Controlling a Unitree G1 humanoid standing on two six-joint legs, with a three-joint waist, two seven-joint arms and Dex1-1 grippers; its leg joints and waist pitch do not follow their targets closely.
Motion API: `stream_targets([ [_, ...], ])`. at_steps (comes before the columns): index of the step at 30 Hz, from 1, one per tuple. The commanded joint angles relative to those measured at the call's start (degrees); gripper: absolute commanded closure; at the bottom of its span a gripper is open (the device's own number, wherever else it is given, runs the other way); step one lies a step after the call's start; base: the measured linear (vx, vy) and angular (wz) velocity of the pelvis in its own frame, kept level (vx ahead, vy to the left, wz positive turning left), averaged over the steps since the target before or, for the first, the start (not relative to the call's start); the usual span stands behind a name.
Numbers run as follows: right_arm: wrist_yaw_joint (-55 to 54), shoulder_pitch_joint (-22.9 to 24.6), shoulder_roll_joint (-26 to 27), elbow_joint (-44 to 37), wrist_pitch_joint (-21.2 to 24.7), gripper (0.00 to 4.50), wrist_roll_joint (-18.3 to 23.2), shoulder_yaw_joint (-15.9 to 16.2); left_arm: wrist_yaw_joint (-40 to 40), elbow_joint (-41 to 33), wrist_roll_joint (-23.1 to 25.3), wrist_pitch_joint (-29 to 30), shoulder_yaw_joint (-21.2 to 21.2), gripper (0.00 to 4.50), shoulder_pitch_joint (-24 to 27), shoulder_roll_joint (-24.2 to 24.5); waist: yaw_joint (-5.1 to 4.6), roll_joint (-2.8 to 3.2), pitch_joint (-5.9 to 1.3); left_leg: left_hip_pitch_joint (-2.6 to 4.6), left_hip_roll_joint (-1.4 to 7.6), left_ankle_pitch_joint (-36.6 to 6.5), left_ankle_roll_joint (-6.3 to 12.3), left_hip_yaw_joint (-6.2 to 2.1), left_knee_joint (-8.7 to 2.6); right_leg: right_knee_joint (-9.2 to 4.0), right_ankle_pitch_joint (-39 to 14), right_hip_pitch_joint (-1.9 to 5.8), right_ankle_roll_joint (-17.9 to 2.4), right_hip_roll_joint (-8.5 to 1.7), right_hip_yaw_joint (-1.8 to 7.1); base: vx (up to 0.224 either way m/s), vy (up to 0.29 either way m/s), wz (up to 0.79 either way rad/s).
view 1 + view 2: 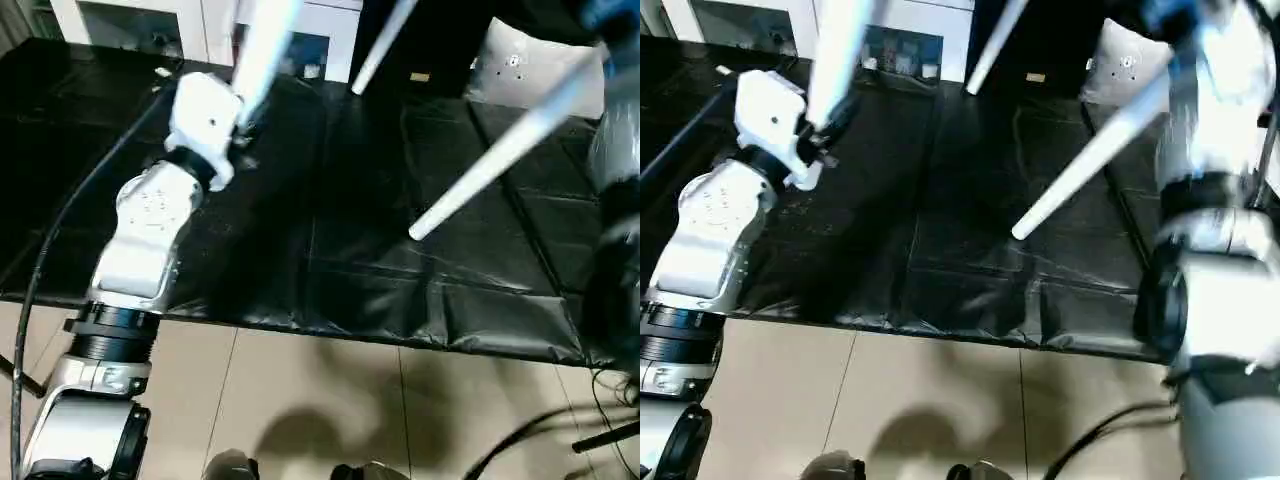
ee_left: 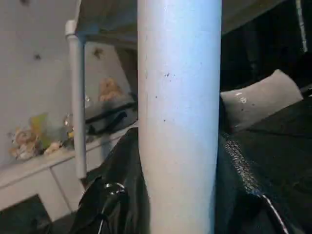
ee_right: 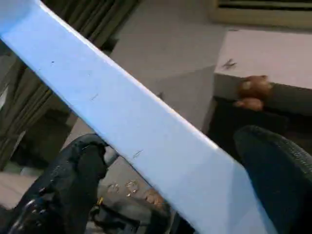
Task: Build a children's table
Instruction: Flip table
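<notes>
1. A work table [image 1: 420,290] draped in creased, glossy black plastic sheeting is seen standing on a floor of pale beige tiles [image 1: 300,400]; white cabinets [image 1: 200,25] are lined up along the wall behind it.
2. A grey pillow [image 1: 520,65] is seen lying on the far right part of the black sheeting.
3. The children's table is seen held above the black surface, its smooth white tubular legs slanting across the head views; its top appears to be out of frame.
4. One leg [image 1: 262,50] is clamped between the black textured fingers [image 2: 114,204] of the left gripper [image 1: 240,125], the tube rising steeply from that grip.
5. A second leg [image 1: 500,155] is shown slanting down over the sheeting, its round end hanging clear of the surface.
6. In the right wrist view, the right gripper [image 3: 175,195] is seen spread wide, the white tube passing between its black fingers [image 3: 80,170]; contact cannot be confirmed.
7. A third leg [image 1: 380,45] is glimpsed at the top edge, between the other two.
8. The silver left forearm [image 1: 150,225] is seen reaching up from the lower left.
</notes>
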Motion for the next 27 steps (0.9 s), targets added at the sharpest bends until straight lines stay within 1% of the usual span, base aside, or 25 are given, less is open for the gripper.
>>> stream_targets([
  [1, -4.0, 6.5, 0.8, -5.0, 0.9, 0.0, 6.0, -7.1, 0.4, 7.1, 2.5, 2.4, 2.2, 2.93, 4.4, 3.1, -0.26, 2.04, -4.08, 1.26, 4.08, -5.2, 3.9, -1.09, -5.07, -4.55, -8.4, 4.35, -10.0, -5.95, 4.31, 0.0, 0.0, 0.0],
  [2, -4.5, 9.4, 2.0, -7.8, 1.4, 0.0, 6.3, -7.0, 0.4, 7.5, 2.7, 2.0, 2.2, 2.93, 4.9, 3.5, -0.5, 1.79, -3.67, 2.29, 3.81, -11.2, 1.06, -1.2, -5.61, -5.83, -17.4, 4.47, -6.7, -5.88, 3.96, 0.0, 0.0, 0.0],
  [3, -4.7, 10.5, 2.3, -9.2, 1.8, 0.0, 6.1, -6.7, 0.3, 7.6, 2.7, 1.9, 2.2, 2.93, 5.2, 3.6, -0.94, 1.83, -3.28, 3.2, 3.54, -16.0, -1.0, -1.43, -6.21, -6.77, -26.2, 4.51, -4.0, -5.75, 3.42, 0.0, 0.0, 0.0],
  [4, -4.9, 11.3, 2.4, -10.6, 2.3, 0.0, 5.8, -6.3, 0.3, 7.7, 2.7, 1.8, 2.2, 2.93, 5.3, 3.7, -0.94, 1.83, -3.28, 3.2, 3.54, -16.0, -1.0, -1.43, -6.21, -6.77, -26.2, 4.51, -4.0, -5.75, 3.42, 0.0, 0.0, 0.0],
  [5, -5.3, 12.3, 2.3, -12.9, 3.5, 0.0, 5.3, -5.7, 0.2, 7.8, 2.6, 1.5, 2.3, 2.93, 5.5, 3.7, -1.65, 1.27, -4.04, 2.03, 2.79, -13.6, -1.6, -1.76, -6.21, -7.35, -30.4, 6.12, -0.1, -6.0, 3.23, -0.054, 0.004, -0.11],
  [6, -5.4, 12.5, 1.9, -14.1, 4.4, 0.0, 5.1, -5.2, 0.0, 7.7, 2.4, 1.3, 2.3, 2.93, 5.6, 3.8, -1.67, 1.6, -4.13, 1.97, 2.75, -11.3, -1.13, -1.69, -6.18, -7.73, -30.5, 5.92, 1.1, -6.11, 3.21, -0.051, -0.01, -0.08],
  [7, -5.2, 12.4, 1.4, -14.6, 4.8, 0.0, 4.8, -4.7, -0.1, 7.7, 2.3, 1.2, 2.3, 2.93, 5.7, 3.9, -1.65, 2.28, -4.16, 2.23, 2.71, -11.1, -0.98, -1.7, -6.12, -7.71, -30.0, 5.71, 0.9, -6.04, 3.13, -0.051, -0.01, -0.08],
  [8, -4.5, 11.7, 0.6, -14.1, 4.9, 0.0, 4.5, -4.4, -0.2, 7.5, 2.2, 1.1, 2.2, 2.93, 5.7, 4.0, -1.65, 2.05, -4.15, 2.56, 2.75, -10.9, -0.33, -1.47, -6.0, -7.92, -28.9, 5.14, 0.6, -5.84, 3.19, 0.0, 0.0, 0.0],
  [9, -4.2, 11.0, -0.2, -14.1, 5.1, 0.0, 4.4, -4.3, -0.4, 7.5, 2.1, 1.0, 2.1, 2.93, 5.7, 4.1, -1.58, 1.84, -4.15, 2.83, 2.84, -10.9, 0.19, -1.36, -5.96, -7.75, -27.6, 4.87, -0.7, -5.73, 3.26, 0.0, 0.0, 0.0],
  [10, -4.3, 10.9, -0.4, -14.1, 5.3, 0.0, 4.4, -4.5, -0.4, 7.5, 2.1, 0.9, 2.1, 2.93, 5.7, 4.1, -1.58, 1.84, -4.15, 2.83, 2.84, -10.9, 0.19, -1.36, -5.96, -7.75, -27.6, 4.87, -0.7, -5.73, 3.26, 0.0, 0.0, 0.0],
  [11, -4.6, 10.3, -1.0, -14.2, 6.0, 0.0, 4.7, -4.9, -0.5, 7.7, 2.0, 0.7, 2.0, 2.93, 5.7, 4.2, -1.27, 1.91, -4.16, 2.69, 3.11, -9.9, 0.78, -1.37, -6.06, -7.17, -25.0, 4.8, -2.4, -5.66, 3.34, 0.0, 0.0, 0.0],
  [12, -6.1, 10.2, -1.8, -15.1, 7.6, 0.0, 5.5, -6.0, -0.5, 8.3, 2.1, 0.0, 2.1, 2.93, 5.7, 4.3, -1.24, 1.69, -4.18, 2.56, 3.35, -9.8, 0.75, -1.48, -6.17, -6.92, -23.6, 4.89, -2.8, -5.67, 3.39, 0.0, 0.0, 0.0],
  [13, -6.6, 10.4, -1.8, -15.1, 8.0, 0.0, 5.6, -6.2, -0.5, 8.4, 2.2, -0.2, 2.2, 2.93, 5.8, 4.3, -1.1, 1.87, -4.26, 2.62, 3.46, -9.6, 0.61, -1.51, -6.23, -6.77, -22.3, 4.87, -3.0, -5.69, 3.48, 0.0, 0.0, 0.0],
  [14, -6.7, 10.5, -1.8, -15.1, 8.2, 0.0, 5.6, -6.3, -0.5, 8.5, 2.2, -0.2, 2.2, 2.93, 5.9, 4.3, -1.06, 1.91, -4.42, 2.73, 3.7, -9.2, 0.32, -1.49, -6.27, -6.37, -19.3, 4.77, -4.0, -5.73, 3.67, 0.0, 0.0, 0.0],
  [15, -7.0, 11.3, -1.6, -15.3, 9.5, 0.0, 5.9, -6.3, -0.5, 8.4, 2.4, -0.3, 2.4, 2.93, 6.2, 4.3, -1.04, 1.77, -4.62, 2.42, 3.76, -8.1, 0.21, -1.57, -6.32, -5.82, -16.0, 5.14, -5.1, -5.82, 3.76, 0.0, 0.0, 0.0],
  [16, -6.9, 11.6, -1.5, -15.4, 9.9, 0.0, 6.0, -6.3, -0.5, 8.4, 2.4, -0.3, 2.4, 2.93, 6.3, 4.3, -1.04, 1.77, -4.62, 2.42, 3.76, -8.1, 0.21, -1.57, -6.32, -5.82, -16.0, 5.14, -5.1, -5.82, 3.76, 0.0, 0.0, 0.0],
  [17, -6.9, 12.0, -1.4, -15.5, 10.4, 0.0, 6.1, -6.2, -0.5, 8.4, 2.5, -0.2, 2.5, 2.93, 6.4, 4.3, -1.07, 1.71, -4.8, 2.22, 3.8, -6.2, 0.53, -1.55, -6.25, -5.24, -11.4, 5.37, -6.6, -5.89, 3.92, 0.0, 0.0, 0.0],
  [18, -6.6, 13.1, -1.1, -15.5, 12.6, 0.0, 6.7, -5.9, -0.4, 8.2, 2.5, -0.2, 2.5, 2.93, 6.7, 4.3, -1.1, 1.63, -4.86, 2.19, 3.69, -5.5, 0.83, -1.43, -6.16, -5.12, -9.9, 5.5, -7.4, -5.94, 4.02, 0.0, 0.0, 0.0],
  [20, -7.0, 14.5, -0.3, -14.3, 14.7, 0.0, 6.9, -5.6, -0.3, 8.4, 2.4, -0.2, 2.4, 2.93, 7.1, 4.4, -1.01, 1.49, -4.91, 2.02, 3.46, -4.7, 1.34, -1.33, -6.07, -5.15, -10.0, 5.77, -7.5, -6.02, 4.02, 0.0, 0.0, 0.0],
  [21, -7.5, 15.4, 0.4, -13.7, 15.0, 0.0, 6.8, -5.7, -0.3, 8.5, 2.4, -0.3, 2.3, 2.93, 7.4, 4.4, -1.0, 1.33, -4.95, 1.94, 3.39, -4.4, 1.58, -1.25, -6.03, -5.24, -10.3, 5.83, -7.4, -6.07, 4.0, 0.0, 0.0, 0.0],
  [22, -7.5, 15.4, 0.4, -13.7, 15.0, 0.0, 6.8, -5.7, -0.3, 8.5, 2.4, -0.3, 2.3, 2.93, 7.4, 4.4, -0.94, 1.4, -4.88, 1.94, 3.46, -4.4, 1.59, -1.3, -6.1, -5.34, -10.9, 5.82, -7.1, -6.16, 4.0, 0.0, 0.0, 0.0],
  [23, -7.7, 15.6, 0.7, -13.8, 14.9, 0.0, 6.9, -5.7, -0.3, 8.6, 2.4, -0.3, 2.2, 2.93, 7.4, 4.4, -0.97, 1.46, -4.8, 2.03, 3.49, -4.9, 1.33, -1.29, -6.14, -5.54, -12.4, 5.7, -6.7, -6.07, 3.92, 0.0, 0.0, 0.0],
  [24, -8.0, 17.0, 2.1, -14.4, 16.8, 0.0, 8.2, -5.8, -0.2, 8.9, 2.3, -0.3, 1.9, 2.93, 7.6, 4.3, -1.02, 1.52, -4.65, 2.19, 3.52, -5.7, 1.03, -1.34, -6.27, -5.75, -14.1, 5.63, -6.2, -5.95, 3.86, 0.0, 0.0, 0.0],
  [25, -8.1, 17.6, 2.7, -14.4, 17.7, 0.0, 8.7, -5.8, -0.2, 9.0, 2.3, -0.2, 1.9, 2.93, 7.7, 4.2, -1.05, 1.59, -4.57, 2.29, 3.61, -6.3, 0.81, -1.37, -6.36, -5.85, -15.0, 5.54, -5.9, -5.97, 3.83, 0.0, 0.0, 0.0],
  [27, -7.7, 18.6, 3.8, -14.0, 18.6, 0.0, 9.6, -5.8, -0.1, 9.3, 2.3, 0.0, 1.8, 2.93, 7.9, 4.0, -1.3, 1.73, -4.39, 2.54, 3.73, -8.9, -0.19, -1.49, -6.59, -6.44, -18.1, 5.38, -5.2, -6.06, 3.8, 0.0, 0.0, 0.0],
])
